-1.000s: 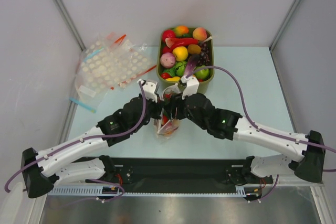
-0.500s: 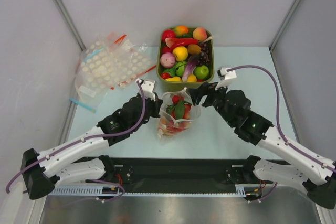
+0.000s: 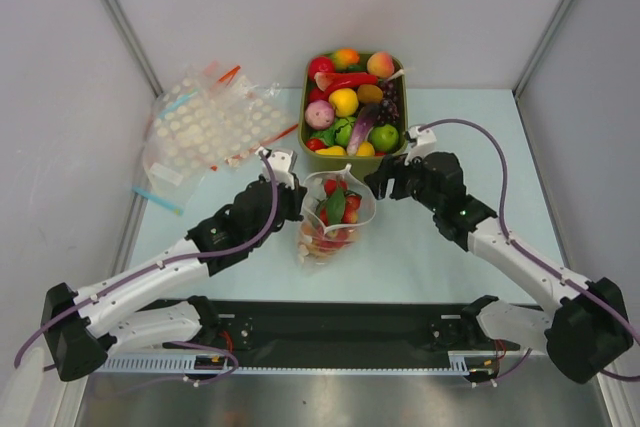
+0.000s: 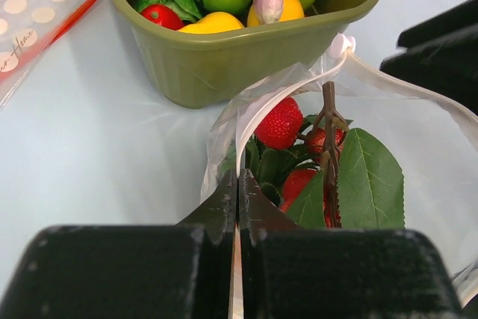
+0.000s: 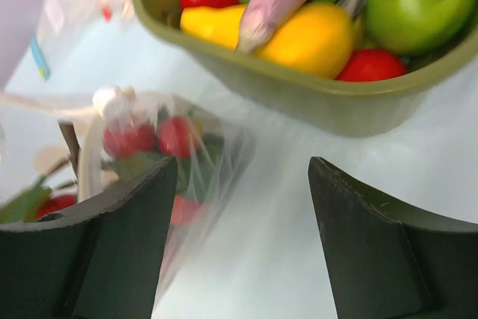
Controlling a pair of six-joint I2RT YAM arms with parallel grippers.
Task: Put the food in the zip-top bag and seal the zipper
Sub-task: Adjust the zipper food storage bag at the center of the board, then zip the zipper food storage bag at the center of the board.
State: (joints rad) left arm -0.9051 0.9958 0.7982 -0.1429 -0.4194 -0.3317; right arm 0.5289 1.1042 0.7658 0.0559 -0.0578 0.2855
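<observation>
The clear zip-top bag (image 3: 340,215) stands on the table in front of the bin with its mouth open. Red berries (image 4: 280,122) and a green leaf (image 4: 370,177) lie inside; I cannot make out the pineapple or the purple piece. The pale zipper (image 4: 258,113) curves round the mouth, unsealed. My left gripper (image 3: 303,201) is shut on the bag's left rim, shown close in the left wrist view (image 4: 239,181). My right gripper (image 3: 378,185) is open and empty just right of the bag mouth. In the right wrist view (image 5: 243,162) the bag (image 5: 216,147) lies left of it.
A green bin (image 3: 305,119) full of toy fruits and vegetables stands just behind the bag; its wall also shows in the left wrist view (image 4: 246,57) and the right wrist view (image 5: 314,87). A heap of white-dotted bags (image 3: 205,127) lies at the back left.
My right gripper, which was over the bag mouth, has pulled out to the right and is now open beside it. The bag mouth now stands open. My left gripper still holds the rim.
</observation>
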